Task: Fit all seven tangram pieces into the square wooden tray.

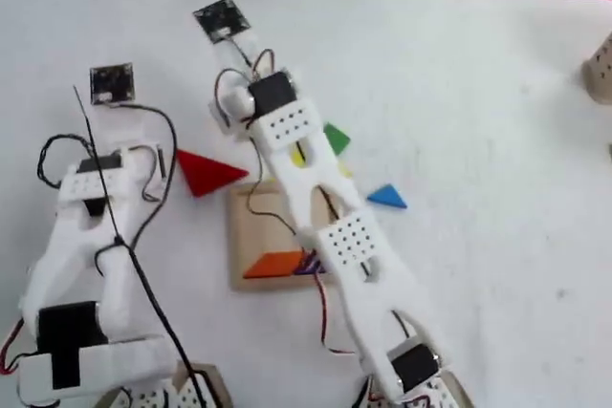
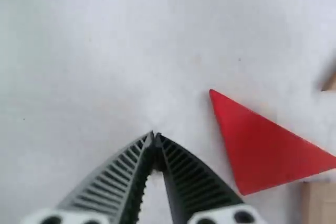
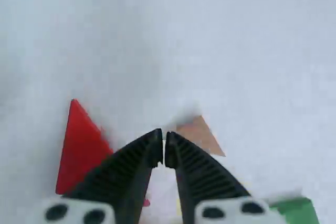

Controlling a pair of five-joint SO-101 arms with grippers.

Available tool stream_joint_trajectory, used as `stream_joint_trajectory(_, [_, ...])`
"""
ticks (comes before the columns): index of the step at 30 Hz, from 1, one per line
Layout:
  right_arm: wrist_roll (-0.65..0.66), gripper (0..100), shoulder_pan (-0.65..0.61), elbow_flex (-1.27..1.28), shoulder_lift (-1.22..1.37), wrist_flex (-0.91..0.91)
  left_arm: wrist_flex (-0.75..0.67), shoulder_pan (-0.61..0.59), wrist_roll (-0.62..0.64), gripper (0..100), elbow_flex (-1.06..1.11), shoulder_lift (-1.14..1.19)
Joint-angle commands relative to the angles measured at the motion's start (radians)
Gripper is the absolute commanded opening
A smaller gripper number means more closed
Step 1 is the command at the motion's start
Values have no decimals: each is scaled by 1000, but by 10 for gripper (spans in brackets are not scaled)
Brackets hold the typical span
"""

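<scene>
The square wooden tray (image 1: pixel 247 236) lies at centre with an orange piece (image 1: pixel 275 265) in it; the rest is hidden under the right arm (image 1: pixel 349 241). A red triangle (image 1: pixel 206 172) (image 2: pixel 262 148) (image 3: pixel 81 142) lies just off the tray's far-left corner. Green (image 1: pixel 336 138) (image 3: pixel 294 208), yellow (image 1: pixel 299 155) and blue (image 1: pixel 387 198) pieces lie beside that arm. My left gripper (image 2: pixel 154 138) (image 1: pixel 161 162) is shut and empty, close to the red triangle's tip. My right gripper (image 3: pixel 161 141) is shut over bare table, with a tan triangle (image 3: pixel 202 134) just beyond its tips.
Two small black square boards (image 1: pixel 113 83) (image 1: pixel 222 19) with cables are mounted on the gripper ends of the arms. A tan perforated object (image 1: pixel 601 69) stands at the right edge. Open table spreads to the right of the blue piece.
</scene>
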Motion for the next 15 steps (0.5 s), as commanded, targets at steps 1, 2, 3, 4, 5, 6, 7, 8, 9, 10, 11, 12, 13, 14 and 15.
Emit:
stream_joint_trajectory(1, [109,19,39,-31,33,-114,-23,-8,-3,20,-11,-50])
stream_joint_trajectory(2, [158,19,38,-31,50,-120,-23,-8,-3,20,-11,-50])
stream_joint_trajectory(3, [195,19,35,-31,61,-120,-23,-8,-3,20,-9,-50])
stream_joint_trajectory(4, [215,19,28,-32,74,-125,-23,-8,-3,20,-9,-50])
stream_joint_trajectory(5, [216,19,28,-32,85,-128,-23,-8,-3,20,-9,-50])
stream_joint_trajectory(6, [216,19,33,-32,97,-136,-23,-8,-3,20,-9,-50])
stream_joint_trajectory(7, [218,19,36,-32,111,-140,-23,-8,-3,20,-9,-50])
stream_joint_trajectory(8, [218,19,41,-32,122,-142,-23,-8,-3,20,-9,-50])
stream_joint_trajectory(9, [219,19,48,-32,134,-140,-23,-8,-3,20,-9,-50])
stream_joint_trajectory(10, [219,18,51,-32,148,-137,-23,-8,-5,20,-9,-50])
stream_joint_trajectory(11, [222,18,56,-29,160,-136,-23,-8,-5,20,-9,-50])
stream_joint_trajectory(12, [224,18,61,-31,174,-133,-23,-8,-5,20,-9,-50])
stream_joint_trajectory(13, [224,18,68,-32,182,-122,-23,-7,-6,20,-9,-50])
stream_joint_trajectory(14, [224,18,73,-32,182,-111,-23,-7,-6,20,-9,-50])
stream_joint_trajectory(15, [224,18,74,-32,173,-93,-23,-7,-6,20,-9,-50])
